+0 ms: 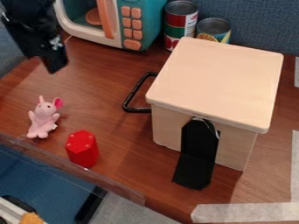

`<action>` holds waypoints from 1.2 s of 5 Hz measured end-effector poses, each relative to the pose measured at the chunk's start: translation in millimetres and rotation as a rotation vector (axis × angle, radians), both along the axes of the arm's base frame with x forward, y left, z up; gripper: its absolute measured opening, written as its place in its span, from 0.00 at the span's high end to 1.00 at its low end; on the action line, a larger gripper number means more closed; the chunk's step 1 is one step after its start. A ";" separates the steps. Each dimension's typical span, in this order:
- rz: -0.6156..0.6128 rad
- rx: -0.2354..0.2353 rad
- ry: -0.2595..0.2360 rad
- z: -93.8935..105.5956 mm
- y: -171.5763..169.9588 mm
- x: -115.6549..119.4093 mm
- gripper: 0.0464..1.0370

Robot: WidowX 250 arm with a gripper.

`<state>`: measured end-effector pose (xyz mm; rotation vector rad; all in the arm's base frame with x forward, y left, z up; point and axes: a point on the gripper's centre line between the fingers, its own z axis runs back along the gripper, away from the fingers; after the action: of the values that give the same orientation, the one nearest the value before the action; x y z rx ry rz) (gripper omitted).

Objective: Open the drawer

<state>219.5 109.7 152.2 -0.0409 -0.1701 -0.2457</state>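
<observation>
The gripper is located at the upper left of the camera view, pointing downward, well apart from the handle; whether it is released or clenched cannot be told. The task's drawer is marked by a black handle, which juts out from the view-left side of a pale wooden box. The drawer's face is hidden beneath the lid, whose flat top sits over the box. At the front of the box, a black flap extends from an arched black opening onto the brown tabletop. A pink plush mouse and a red faceted block stand near each other at the view's left. Behind, a teal and white toy microwave is noted, with two cans beside it. Pale tape runs along the tabletop's near right corner.
</observation>
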 end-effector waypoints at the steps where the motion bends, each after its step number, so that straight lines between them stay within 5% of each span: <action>1: 0.078 -0.036 -0.019 -7.6 -10.3 16.1 0.04; 3: 0.194 -0.075 -0.045 -42.1 -29.2 55.4 0.04; 5: 0.264 -0.047 -0.019 -81.1 -25.6 82.5 0.04; 6: 0.288 -0.084 0.019 -96.6 -27.8 86.7 0.04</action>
<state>306.2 81.8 55.7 -0.1016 -0.1653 0.0492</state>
